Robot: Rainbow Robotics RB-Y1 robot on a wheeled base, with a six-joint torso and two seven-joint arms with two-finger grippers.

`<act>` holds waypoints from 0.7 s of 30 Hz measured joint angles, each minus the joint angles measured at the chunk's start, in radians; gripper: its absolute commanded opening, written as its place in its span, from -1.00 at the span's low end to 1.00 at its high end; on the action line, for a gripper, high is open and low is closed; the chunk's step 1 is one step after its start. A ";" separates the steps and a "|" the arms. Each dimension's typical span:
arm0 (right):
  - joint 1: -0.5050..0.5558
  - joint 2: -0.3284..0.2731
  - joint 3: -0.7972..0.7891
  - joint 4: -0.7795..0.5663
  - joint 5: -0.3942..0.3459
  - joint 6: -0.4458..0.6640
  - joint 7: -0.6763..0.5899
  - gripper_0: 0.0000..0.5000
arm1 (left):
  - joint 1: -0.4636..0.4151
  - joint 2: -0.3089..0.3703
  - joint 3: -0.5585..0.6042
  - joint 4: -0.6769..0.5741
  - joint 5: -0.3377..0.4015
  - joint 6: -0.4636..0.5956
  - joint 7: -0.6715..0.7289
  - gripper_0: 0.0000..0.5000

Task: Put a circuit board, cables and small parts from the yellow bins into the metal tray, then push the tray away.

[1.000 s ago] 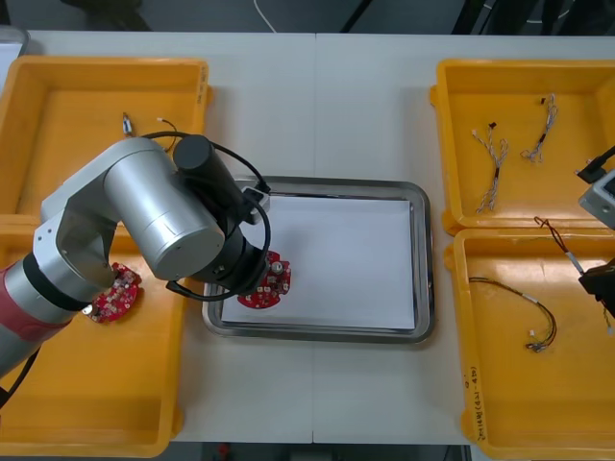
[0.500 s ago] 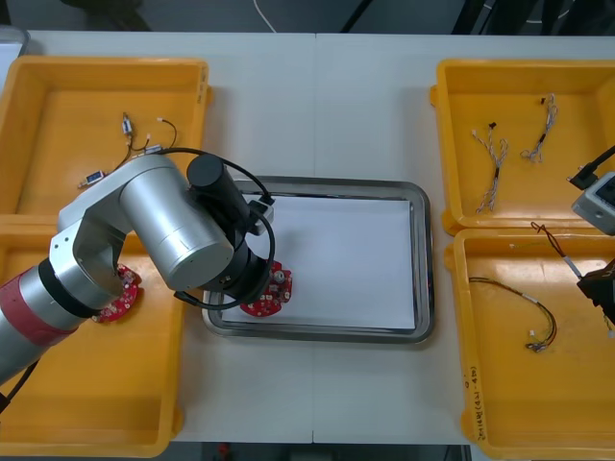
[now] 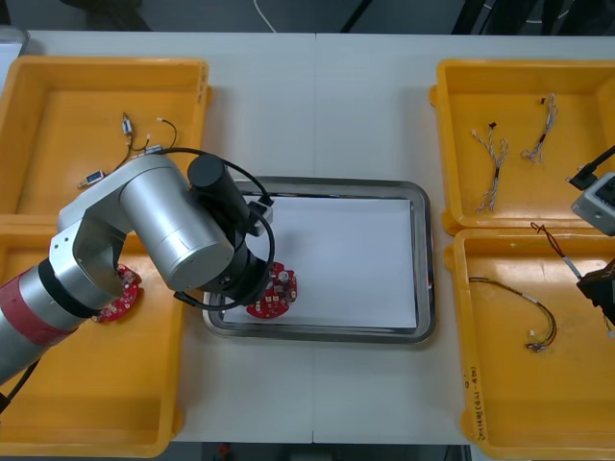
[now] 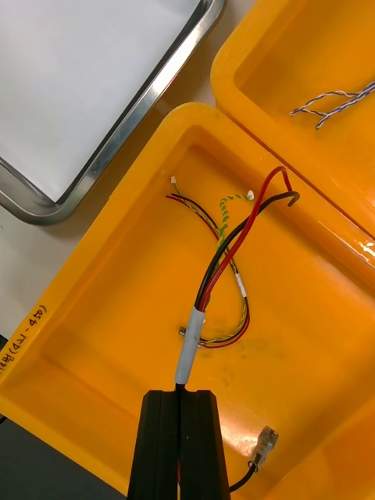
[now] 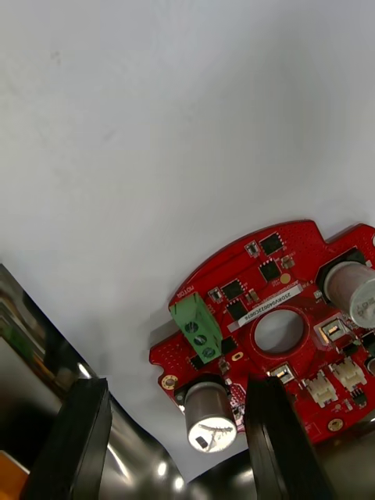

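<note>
**Board laid in the tray, left fingers apart around it**

My left gripper (image 5: 176, 391) hangs over the lower left corner of the shiny metal tray (image 3: 419, 259), just left of the front view's centre. My two black fingers (image 5: 78, 437) stand wide apart and grip nothing. The round red circuit board (image 5: 266, 328) lies flat on the tray's white inside, close to the rim. One finger stands over the board's edge, the other beside it.

The board is a red disc with a notched outline and a round hole through its middle. It carries a green terminal block (image 5: 195, 328) with three screws, two silver can-shaped parts, small black chips, white sockets and gold-ringed holes near the edge. A white strip label with a dark printed code sits beside the hole, and there is tiny white print by the green block. I cannot read either.

A second red board (image 3: 117, 296) lies in the lower left yellow plastic bin (image 3: 96, 403), partly under my arm. Small metal parts (image 3: 126, 123) lie in the upper left bin.

My right gripper (image 4: 180, 398) is at the right edge of the front view, over the lower right yellow bin (image 3: 500, 384). Its fingers are pressed together on a black-and-red cable (image 4: 190, 348), whose white sleeve rises from between them. A thin red and yellow cable (image 4: 222, 215) lies on that bin's floor. Black handwriting (image 4: 23, 344) runs along the bin's rim; I cannot make it out with certainty. Twisted blue and white cables (image 3: 492, 168) lie in the upper right bin.
</note>
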 measured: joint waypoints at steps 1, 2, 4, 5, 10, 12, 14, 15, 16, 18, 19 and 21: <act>0.000 0.000 0.000 0.000 0.000 0.000 0.000 -1.00 | 0.000 0.000 0.001 -0.005 0.002 0.012 0.000 1.00; 0.000 0.000 0.000 0.000 0.000 0.000 0.000 -1.00 | 0.000 0.000 0.003 -0.011 0.003 0.025 0.000 1.00; 0.000 0.000 0.001 0.000 0.000 0.000 0.000 -1.00 | 0.000 0.000 0.009 -0.027 0.010 0.048 0.001 1.00; 0.000 0.000 0.001 0.000 0.000 0.000 0.000 -1.00 | 0.000 0.000 0.015 -0.035 0.016 0.061 0.001 1.00; 0.000 0.000 0.003 0.000 0.000 0.000 0.000 -1.00 | 0.000 0.000 0.071 -0.082 0.048 0.135 0.002 1.00; 0.000 0.000 0.003 -0.001 0.000 0.000 0.000 -1.00 | 0.000 0.000 0.095 -0.103 0.056 0.161 0.003 1.00; -0.001 -0.001 0.003 -0.006 0.000 0.000 0.000 -1.00 | 0.000 0.000 0.120 -0.126 0.063 0.190 0.003 1.00; -0.001 -0.002 0.003 -0.010 -0.001 0.000 0.000 -1.00 | 0.000 0.000 0.131 -0.137 0.066 0.203 0.004 1.00; -0.002 -0.003 0.004 -0.015 -0.001 0.000 0.000 -1.00 | 0.000 0.000 0.144 -0.147 0.069 0.214 0.004 1.00; -0.007 -0.010 0.007 -0.027 -0.006 0.000 0.000 -1.00 | 0.000 0.000 0.174 -0.164 0.080 0.243 0.005 1.00; -0.012 -0.015 0.012 -0.034 -0.009 0.000 0.000 -1.00 | 0.000 0.000 0.192 -0.171 0.088 0.257 0.006 1.00; -0.028 -0.029 0.029 -0.046 -0.011 0.000 0.000 -1.00 | 0.000 0.000 0.232 -0.184 0.106 0.287 0.009 1.00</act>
